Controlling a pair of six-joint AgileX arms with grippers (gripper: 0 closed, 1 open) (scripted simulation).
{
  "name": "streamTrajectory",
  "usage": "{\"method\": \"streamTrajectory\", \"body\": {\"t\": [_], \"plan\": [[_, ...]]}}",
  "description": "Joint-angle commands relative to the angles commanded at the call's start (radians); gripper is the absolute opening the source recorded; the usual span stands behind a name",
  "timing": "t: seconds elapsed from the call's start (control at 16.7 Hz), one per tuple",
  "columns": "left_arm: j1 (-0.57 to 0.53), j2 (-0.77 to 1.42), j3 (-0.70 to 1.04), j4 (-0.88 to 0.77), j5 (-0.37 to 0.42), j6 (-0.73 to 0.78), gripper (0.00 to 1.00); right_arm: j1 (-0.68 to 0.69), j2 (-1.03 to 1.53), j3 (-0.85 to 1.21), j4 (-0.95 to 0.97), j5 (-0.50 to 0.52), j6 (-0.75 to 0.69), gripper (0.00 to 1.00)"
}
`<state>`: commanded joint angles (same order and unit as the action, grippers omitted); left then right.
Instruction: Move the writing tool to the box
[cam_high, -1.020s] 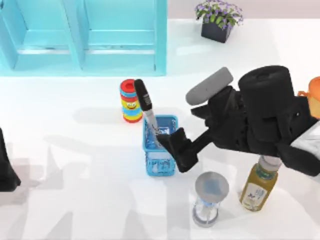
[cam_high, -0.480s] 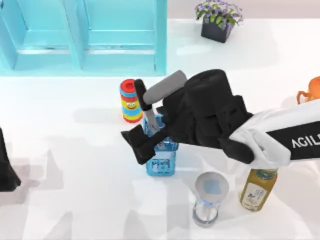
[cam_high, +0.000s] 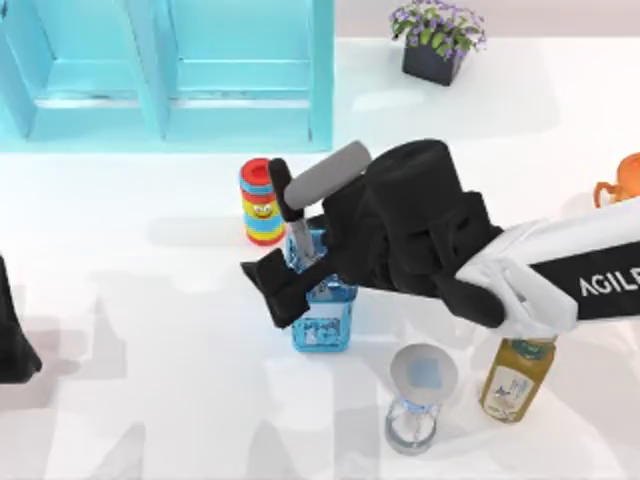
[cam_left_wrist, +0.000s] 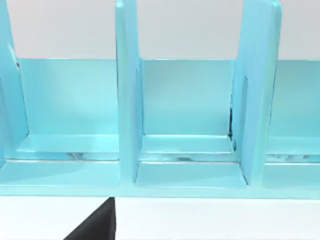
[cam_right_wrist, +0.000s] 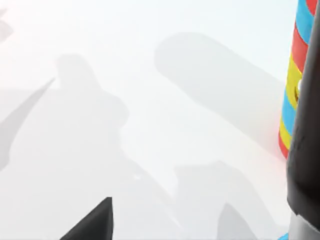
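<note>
Right hand (cam_high: 285, 290) at basket (cam_high: 322, 325) (pen (cam_high: 290, 210) standing inside).

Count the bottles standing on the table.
1: a yellow juice bottle near the table's front right, right of the hourglass, its top under the right arm. That arm could hide another.

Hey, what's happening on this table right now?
The right end effector is over the blue mesh basket mid-table, beside the writing tool, which stands tilted in the basket with its black cap up. The left arm sits parked at the table's left edge. The turquoise box waits at the back.
</note>
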<state>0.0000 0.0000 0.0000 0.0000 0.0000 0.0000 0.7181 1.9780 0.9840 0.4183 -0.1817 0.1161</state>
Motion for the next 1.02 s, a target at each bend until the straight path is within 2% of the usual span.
{"method": "streamTrajectory", "body": {"t": [0.54,1.02], "plan": [[0.0,0.0,0.0,0.0,0.0,0.0,1.0,0.0,0.0,0.0,0.0,0.0,0.0,0.02],[0.0,0.0,0.0,0.0,0.0,0.0,1.0,0.0,0.0,0.0,0.0,0.0,0.0,0.0]]}}
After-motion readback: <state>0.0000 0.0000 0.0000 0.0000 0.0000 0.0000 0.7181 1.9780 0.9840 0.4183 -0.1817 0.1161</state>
